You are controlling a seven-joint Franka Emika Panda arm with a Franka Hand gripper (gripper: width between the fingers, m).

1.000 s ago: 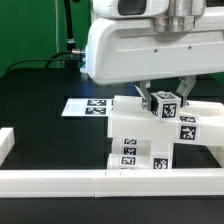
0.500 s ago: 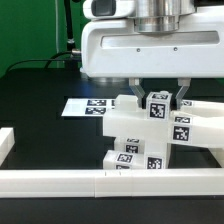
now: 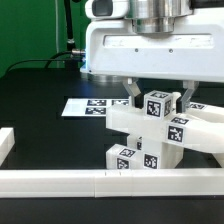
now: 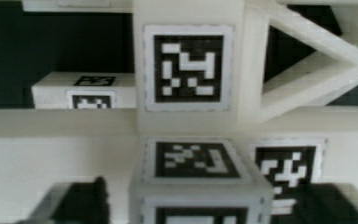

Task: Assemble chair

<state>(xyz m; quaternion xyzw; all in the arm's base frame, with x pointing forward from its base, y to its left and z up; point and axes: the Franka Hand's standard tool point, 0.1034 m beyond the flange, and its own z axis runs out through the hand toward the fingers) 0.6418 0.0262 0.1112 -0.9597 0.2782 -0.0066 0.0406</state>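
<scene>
With its fingers (image 3: 133, 92) standing apart astride the leg (image 3: 159, 105), the gripper (image 3: 156, 96) is risking nudging the chair (image 3: 150, 135) loose.

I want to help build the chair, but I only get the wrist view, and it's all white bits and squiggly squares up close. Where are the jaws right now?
Observer: In the exterior view the gripper hangs right over the chair parts, with one finger on each side of a tagged square leg.
Operator: Are the jaws squeezing it?
Observer: It looks like they aren't. A thin gap shows beside each finger, so the jaws stand open around the leg.
Operator: What else is out there?
Observer: A long low white rail runs along the front, between the camera and the chair parts.
</scene>
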